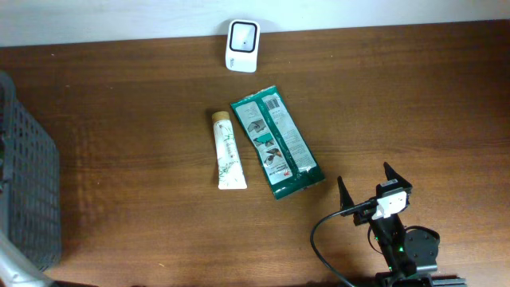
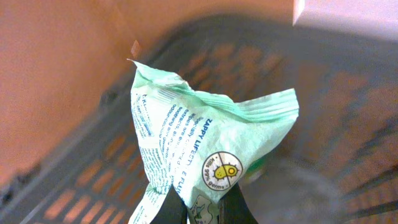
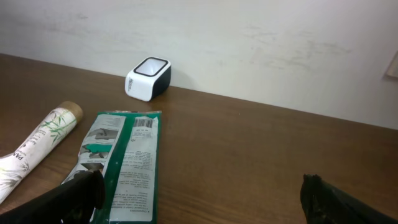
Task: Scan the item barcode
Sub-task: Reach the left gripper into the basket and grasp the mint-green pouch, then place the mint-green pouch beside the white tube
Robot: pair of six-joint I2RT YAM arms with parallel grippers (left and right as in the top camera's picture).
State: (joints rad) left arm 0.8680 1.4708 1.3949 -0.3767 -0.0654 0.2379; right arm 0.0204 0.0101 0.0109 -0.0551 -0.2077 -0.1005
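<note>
Pouch [image 2: 211, 143] pinched tight in left fingers [image 2: 238, 210], basket [image 2: 348, 106] just beyond, probably grabbed for scanning; right fingers [image 3: 348, 202] spread empty, scanner [image 3: 148, 79] ahead.

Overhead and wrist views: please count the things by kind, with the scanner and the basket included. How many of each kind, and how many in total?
Packets: 2, the dark green packet and the light green packet pinched in the left gripper
Tubes: 1, the white tube
Scanners: 1, the white scanner
Baskets: 1, the dark basket
Total: 5
</note>
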